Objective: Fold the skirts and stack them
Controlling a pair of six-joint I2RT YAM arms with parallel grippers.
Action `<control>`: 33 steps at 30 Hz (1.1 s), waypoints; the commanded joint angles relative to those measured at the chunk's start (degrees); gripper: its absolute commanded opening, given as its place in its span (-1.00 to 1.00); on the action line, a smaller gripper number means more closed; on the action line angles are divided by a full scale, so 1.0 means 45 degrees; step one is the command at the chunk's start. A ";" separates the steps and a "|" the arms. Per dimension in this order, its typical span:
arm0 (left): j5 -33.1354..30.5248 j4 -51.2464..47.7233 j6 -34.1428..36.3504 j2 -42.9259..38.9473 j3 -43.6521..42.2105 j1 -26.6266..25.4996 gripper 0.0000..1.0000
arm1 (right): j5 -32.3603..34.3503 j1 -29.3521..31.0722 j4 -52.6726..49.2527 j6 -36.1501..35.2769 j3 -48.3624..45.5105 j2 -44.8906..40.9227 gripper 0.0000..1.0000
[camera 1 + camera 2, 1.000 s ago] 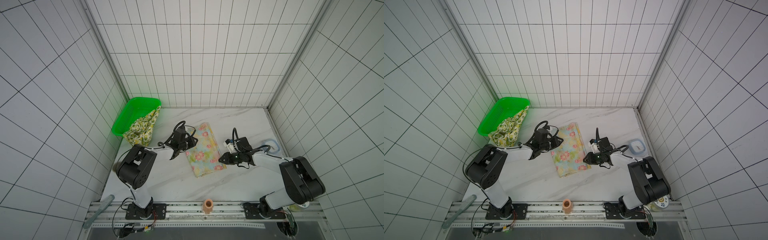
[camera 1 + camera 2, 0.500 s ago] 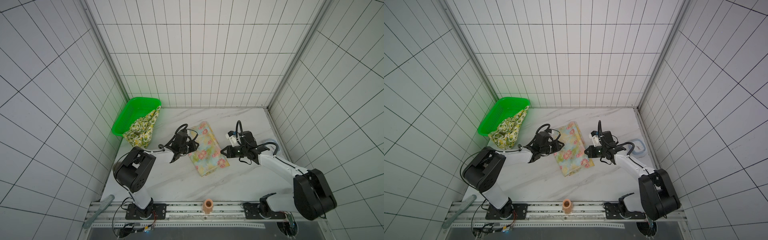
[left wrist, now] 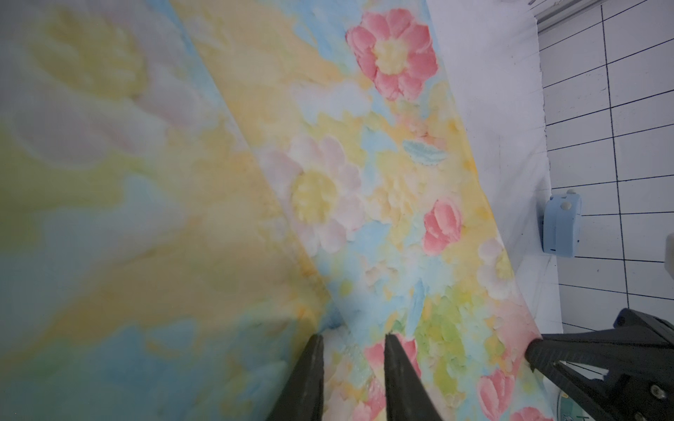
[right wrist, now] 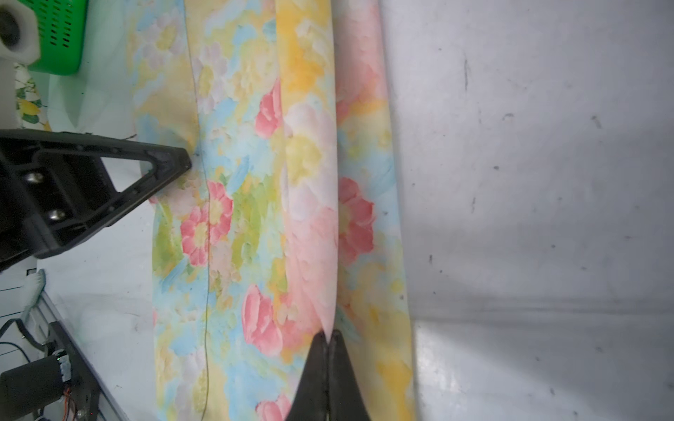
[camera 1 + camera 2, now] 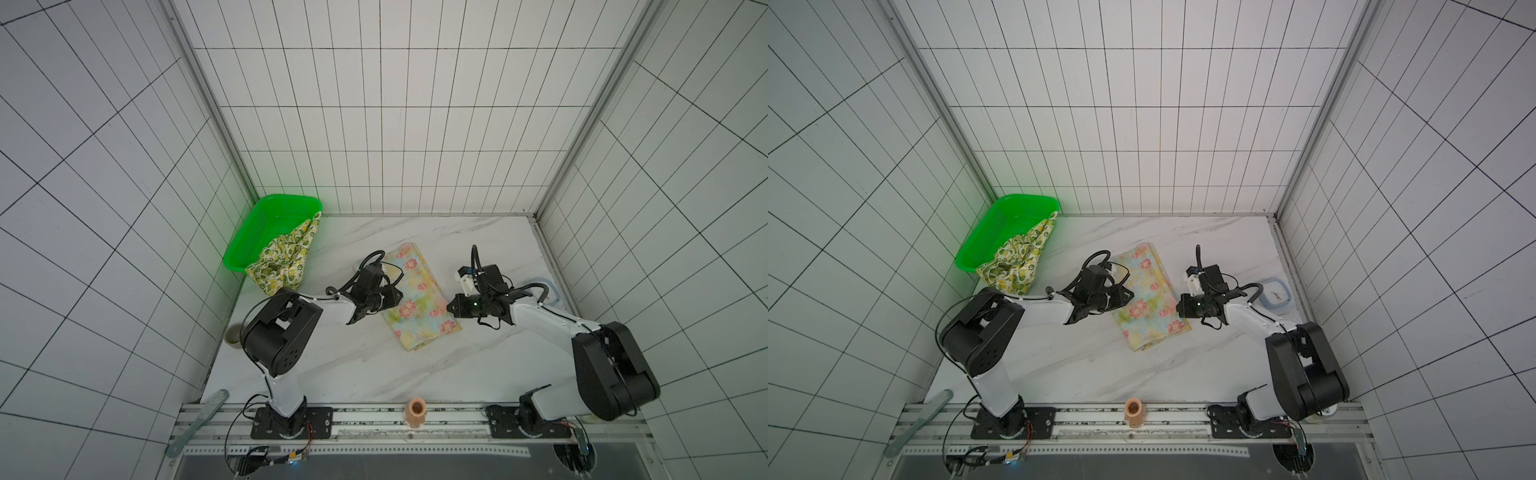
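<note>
**Both grippers at the floral skirt, one on each long edge**

The right gripper [image 4: 328, 333] has its fingertips pressed together. A raised ridge of cloth runs straight into them, so it is pinching the near long edge of the floral skirt [image 4: 233, 218]. The left gripper [image 3: 353, 339] has its two fingers a little apart with printed cloth showing in the gap. A blurred layer rises close beside one finger, but I cannot tell whether the fingers are biting on a layer or only resting on it.

In a top view the two grippers face each other across the skirt's short width, with the left gripper [image 5: 395, 298] at one long edge and the right gripper [image 5: 451, 309] at the other. The floral skirt [image 5: 419, 299] lies flat in the middle of the desk [image 5: 353, 365] as a narrow strip that is already doubled over. Its long axis runs diagonally from the far side toward the near right. Both arms are about equally near, each touching its own edge.

The next move probably depends on that axis. A fold across the length would need both grippers to travel along the strip together, or the layers will skew.

The lemon skirt [image 5: 286, 257] is well apart from the floral one and is not yet folded. It hangs crumpled over the rim of the green basket [image 5: 266, 224] in the far left corner.
</note>
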 commanded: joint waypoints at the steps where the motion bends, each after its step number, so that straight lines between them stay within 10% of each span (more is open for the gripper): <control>1: -0.0282 -0.0069 0.0173 0.0108 0.0128 -0.0020 -0.43 | 0.0429 -0.0161 0.0186 -0.0040 -0.0250 0.0307 -1.00; 13: -0.0331 -0.0312 0.0332 0.0345 0.0126 -0.0021 -0.44 | 0.0779 -0.0204 0.0456 0.0060 -0.0739 0.0239 -1.00; 17: -0.0334 -0.0656 0.0597 0.0014 0.0731 0.0017 -0.42 | -0.0068 -0.0204 0.0498 -0.0040 -0.0717 -0.0311 -0.26; 33: 0.0142 -0.5054 0.2809 0.5209 1.0175 0.1224 -0.05 | -0.0696 -0.0208 -0.0263 -0.0196 -0.0757 -0.1167 -0.05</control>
